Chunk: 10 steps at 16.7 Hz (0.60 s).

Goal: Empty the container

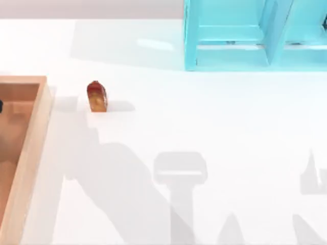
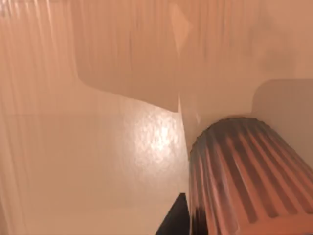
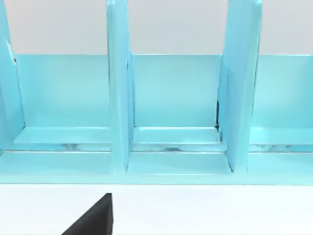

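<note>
White tabletop: one small red-brown item [image 1: 96, 96] lies just outside the container [image 1: 31, 148], a ribbed cup [image 2: 247, 178] remains inside; jaw state cannot be told.

Table [image 1: 204, 132]: plain white, with soft grey shadows across it. Container [image 1: 30, 148]: light tan rim, orange-brown inside, faint wood grain. Small item [image 1: 96, 96] on the table just beside the container: dark red top fading to amber-orange below. Shelf unit [image 1: 230, 41]: turquoise throughout, paler on the ledges. Close under the left wrist camera: a ribbed cup [image 2: 249, 181], dark brown with lighter tan ridges, against the orange-brown wood.
</note>
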Tool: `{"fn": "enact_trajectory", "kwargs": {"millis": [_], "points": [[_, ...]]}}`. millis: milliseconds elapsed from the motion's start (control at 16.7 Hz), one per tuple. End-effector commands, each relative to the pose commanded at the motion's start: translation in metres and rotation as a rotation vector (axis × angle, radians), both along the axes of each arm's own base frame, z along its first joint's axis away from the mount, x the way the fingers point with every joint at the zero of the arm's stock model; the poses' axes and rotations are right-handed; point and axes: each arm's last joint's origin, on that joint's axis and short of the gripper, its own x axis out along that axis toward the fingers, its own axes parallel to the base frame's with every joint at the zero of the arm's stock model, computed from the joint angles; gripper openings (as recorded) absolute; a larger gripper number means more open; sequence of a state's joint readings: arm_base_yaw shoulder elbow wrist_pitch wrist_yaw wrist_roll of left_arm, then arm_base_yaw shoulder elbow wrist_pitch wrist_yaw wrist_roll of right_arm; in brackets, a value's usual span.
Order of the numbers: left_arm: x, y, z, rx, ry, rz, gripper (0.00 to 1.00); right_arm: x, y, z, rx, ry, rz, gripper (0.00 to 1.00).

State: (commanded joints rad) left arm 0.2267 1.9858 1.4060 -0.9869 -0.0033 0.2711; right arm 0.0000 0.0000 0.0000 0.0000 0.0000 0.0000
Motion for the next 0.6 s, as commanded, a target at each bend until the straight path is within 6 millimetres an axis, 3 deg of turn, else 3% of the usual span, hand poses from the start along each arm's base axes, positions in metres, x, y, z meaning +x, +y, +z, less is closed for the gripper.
{"fn": "enact_trajectory", "kwargs": {"millis": [120, 180, 600], "points": [[0.0, 0.0, 0.0, 0.0, 0.0, 0.0, 0.02, 0.0, 0.0, 0.0, 0.0, 0.0, 0.0, 1.0], [0.0, 0.0, 0.0, 0.0, 0.0, 0.0, 0.0, 0.0, 0.0, 0.0, 0.0, 0.0, 0.0, 1.0], [0.0, 0.0, 0.0, 0.0, 0.0, 0.0, 0.0, 0.0, 0.0, 0.0, 0.0, 0.0, 0.0, 1.0]]}}
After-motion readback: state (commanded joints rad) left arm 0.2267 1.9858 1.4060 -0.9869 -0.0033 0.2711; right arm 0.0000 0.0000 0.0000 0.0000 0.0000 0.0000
